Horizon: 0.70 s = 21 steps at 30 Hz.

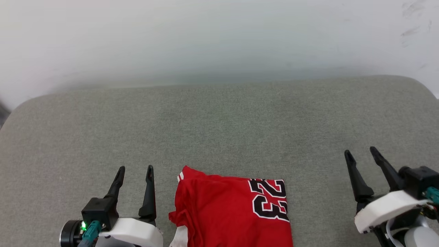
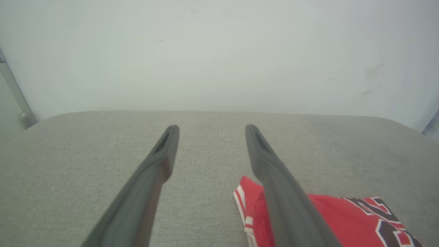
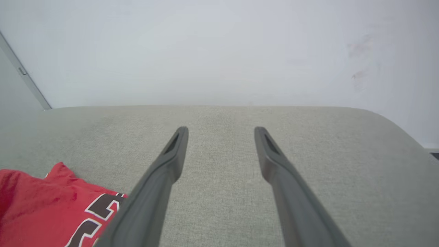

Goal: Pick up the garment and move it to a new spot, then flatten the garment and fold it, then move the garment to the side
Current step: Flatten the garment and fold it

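The garment is a red jersey folded into a compact rectangle at the near edge of the grey cushioned surface, with dark white-outlined numerals at its right side and a bit of white sleeve at its lower left. My left gripper stands open just left of it, nothing between its fingers. Far to the right, my right gripper is open too, well apart from the cloth. The left wrist view has the garment partly behind its right finger. In the right wrist view the garment lies at the lower left.
The grey fabric surface stretches wide beyond the jersey, with rounded far corners. A pale wall rises behind its far edge. A metal strip runs up the wall at the left in the right wrist view.
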{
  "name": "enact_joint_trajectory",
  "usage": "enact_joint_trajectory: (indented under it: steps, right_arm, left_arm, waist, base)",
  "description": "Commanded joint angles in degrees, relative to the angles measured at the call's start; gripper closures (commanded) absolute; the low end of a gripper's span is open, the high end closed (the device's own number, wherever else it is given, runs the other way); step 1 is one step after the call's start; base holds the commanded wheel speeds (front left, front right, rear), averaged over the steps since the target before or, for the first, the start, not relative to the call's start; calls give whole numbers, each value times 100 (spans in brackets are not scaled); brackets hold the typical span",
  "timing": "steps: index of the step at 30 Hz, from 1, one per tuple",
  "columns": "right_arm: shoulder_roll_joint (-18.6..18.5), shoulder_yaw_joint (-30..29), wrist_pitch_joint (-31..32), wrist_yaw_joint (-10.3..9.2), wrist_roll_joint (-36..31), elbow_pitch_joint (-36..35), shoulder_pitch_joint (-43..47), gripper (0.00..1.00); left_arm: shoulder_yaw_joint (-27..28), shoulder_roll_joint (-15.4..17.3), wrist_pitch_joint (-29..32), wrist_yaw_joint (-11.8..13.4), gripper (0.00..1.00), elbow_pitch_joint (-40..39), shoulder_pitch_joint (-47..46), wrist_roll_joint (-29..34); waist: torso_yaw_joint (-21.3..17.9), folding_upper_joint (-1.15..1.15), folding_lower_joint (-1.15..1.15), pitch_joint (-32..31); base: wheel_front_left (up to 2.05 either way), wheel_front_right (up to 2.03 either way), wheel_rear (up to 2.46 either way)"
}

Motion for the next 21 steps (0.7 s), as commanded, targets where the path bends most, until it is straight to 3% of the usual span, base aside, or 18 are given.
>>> enact_joint_trajectory:
  steps: [1, 9, 21]
  right_arm:
    - [127, -160, -19, 0, -179, -226, 191, 0]
    - [730, -484, 255, 0, -819, -1588, 1121, 0]
    - [1006, -654, 651, 0, -866, -2306, 1710, 0]
  left_arm:
    - [32, 5, -23, 32, 0, 18, 118, -10]
    - [254, 60, -46, 34, 0, 38, 466, 17]
    - [463, -50, -53, -2, 0, -58, 756, 208]
  waist:
    - [-50, 0, 0, -70]
    - [-137, 0, 0, -241]
    - [-73, 0, 0, -324]
  base:
    - [0, 0, 0]
    - [0, 0, 0]
    - [0, 0, 0]
